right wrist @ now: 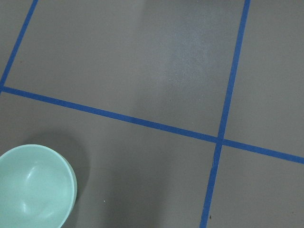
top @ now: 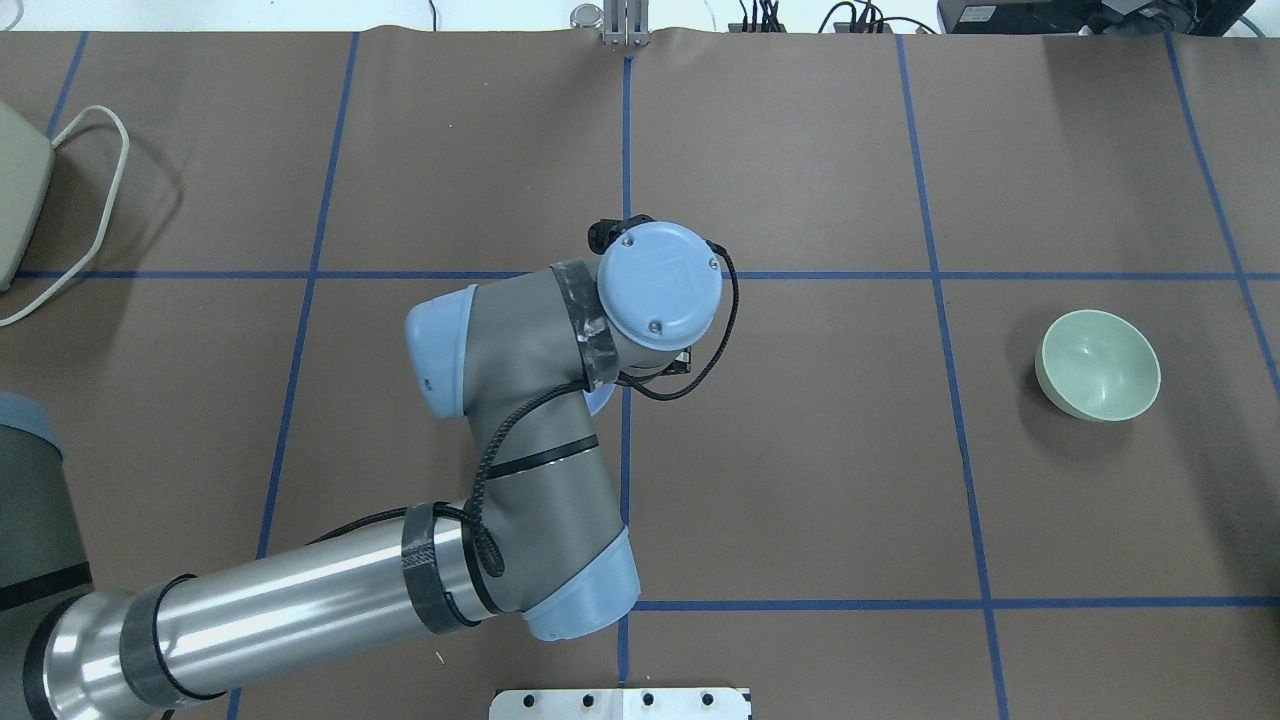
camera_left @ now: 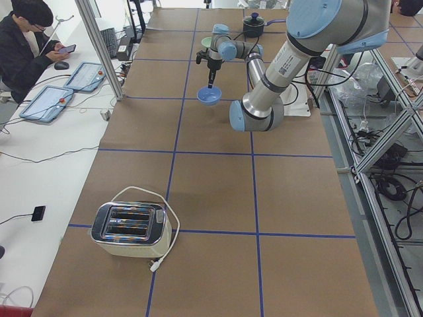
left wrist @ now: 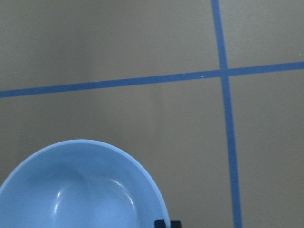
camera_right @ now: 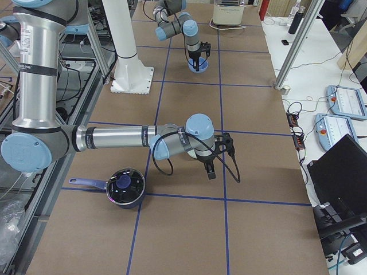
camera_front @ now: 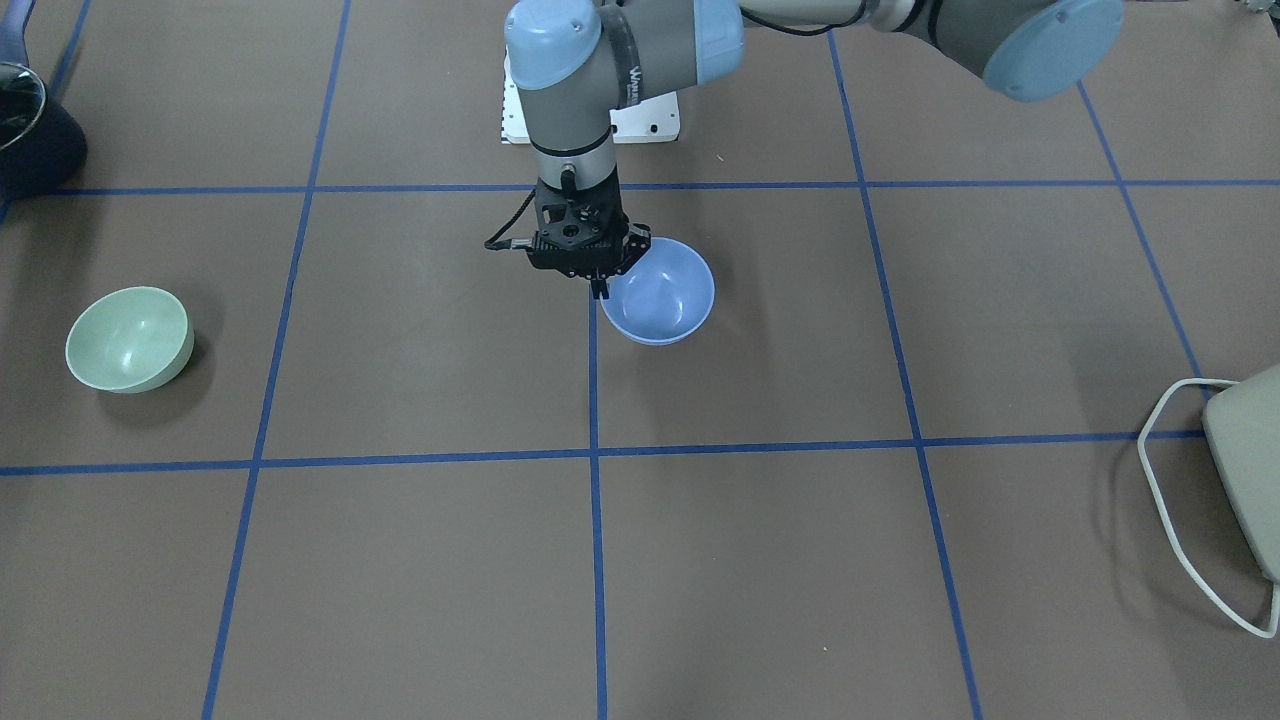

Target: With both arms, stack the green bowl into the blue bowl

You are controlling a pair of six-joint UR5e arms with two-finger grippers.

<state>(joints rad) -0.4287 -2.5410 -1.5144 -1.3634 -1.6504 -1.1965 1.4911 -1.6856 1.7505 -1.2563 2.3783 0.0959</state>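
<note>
The blue bowl (camera_front: 660,292) is near the table's middle, by a blue tape line. My left gripper (camera_front: 599,287) comes straight down on the bowl's rim on the side toward the green bowl, and looks shut on it. A black fingertip (left wrist: 167,223) shows at that rim in the left wrist view, beside the blue bowl (left wrist: 80,190). The bowl is lifted off the table. From overhead only a sliver of it (top: 603,400) shows under the arm. The green bowl (camera_front: 128,338) stands upright and alone, also overhead (top: 1098,365) and in the right wrist view (right wrist: 33,187). My right gripper (camera_right: 210,172) hangs above the table; I cannot tell its state.
A cream toaster (camera_front: 1248,470) with a looped white cable stands at the table's end on my left. A dark lidded pot (camera_right: 124,186) stands at the end on my right, near the right arm. The white pedestal plate (camera_front: 645,122) is behind the blue bowl. An operator (camera_left: 23,39) sits beside the table.
</note>
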